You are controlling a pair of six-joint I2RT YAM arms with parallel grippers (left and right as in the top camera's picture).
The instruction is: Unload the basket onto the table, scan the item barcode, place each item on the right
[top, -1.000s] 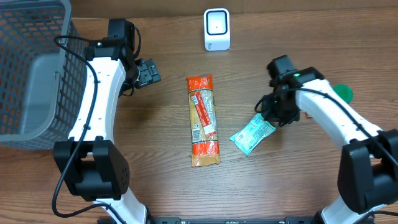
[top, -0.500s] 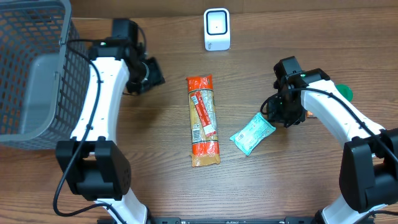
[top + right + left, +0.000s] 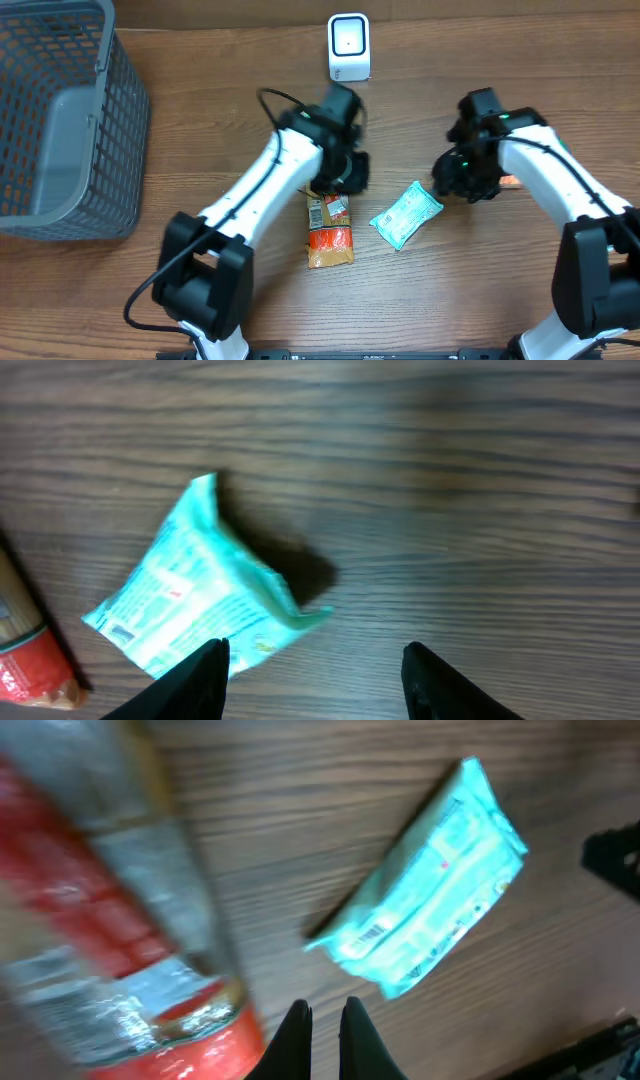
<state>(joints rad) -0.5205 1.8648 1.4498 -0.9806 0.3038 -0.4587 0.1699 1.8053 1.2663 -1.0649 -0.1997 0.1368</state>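
One camera looked straight down from high above and saw the whole table (image 3: 250, 60). Each wrist camera looked down from close to it. All three views showed the same blue-green packet (image 3: 430, 890).

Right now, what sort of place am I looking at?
Probably a mock shop checkout rather than a real store: a small white barcode scanner stands on the wooden table, a grey plastic basket sits at one side, and a teal packet and a red packet lie nearby.
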